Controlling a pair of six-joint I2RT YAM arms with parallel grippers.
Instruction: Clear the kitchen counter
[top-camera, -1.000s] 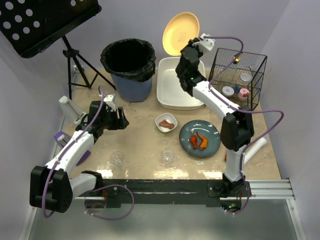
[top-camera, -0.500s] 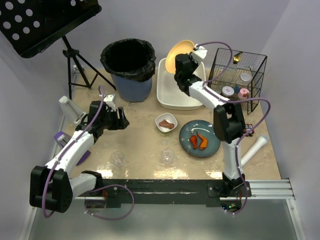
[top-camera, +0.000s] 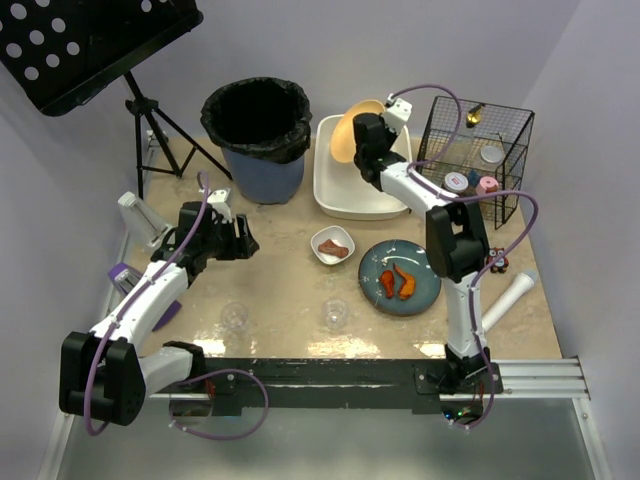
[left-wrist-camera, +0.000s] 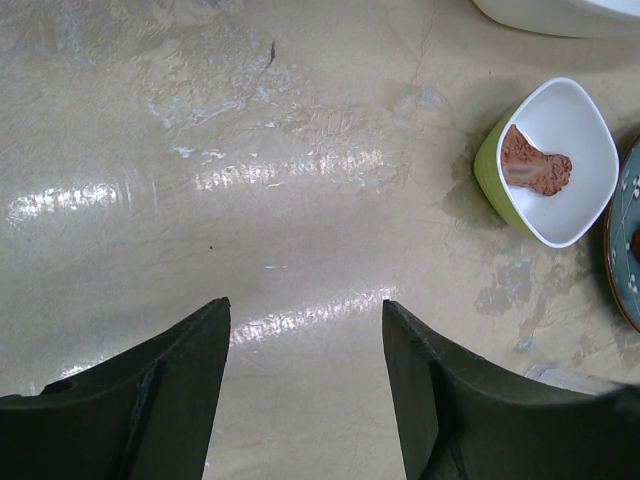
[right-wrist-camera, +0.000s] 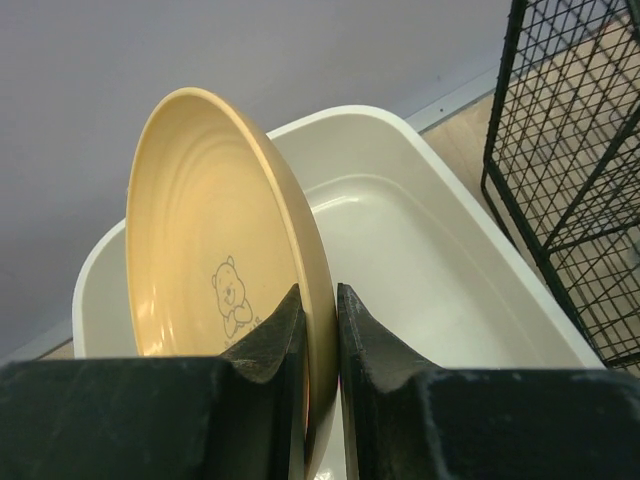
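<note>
Yellow plate (top-camera: 345, 135) stands on edge over the white tub (top-camera: 335, 195), at the far side of the kitchen counter (top-camera: 290, 290). Your right gripper (top-camera: 362, 125) has it by the rim. Left gripper (top-camera: 245, 240) sits low over bare counter, left of the small bowl (top-camera: 332, 245). From above, the right arm covers part of the plate and the tub.

Left wrist: jaws spread wide, nothing between them. The bowl holds a brown scrap, well clear of the fingers. A blue plate (left-wrist-camera: 625, 250) is cut off at the frame edge.

Right wrist: jaws clamped on the rim only, plate tilted, tub behind it. Wire basket (right-wrist-camera: 570, 180) stands just right.

The fingers hide the plate's lower edge, so you cannot tell whether it touches the tub floor. Risk, as I judge it: let go while it hangs and it drops or rolls over the tub wall. That thin rim hold may also let it pivot.
</note>
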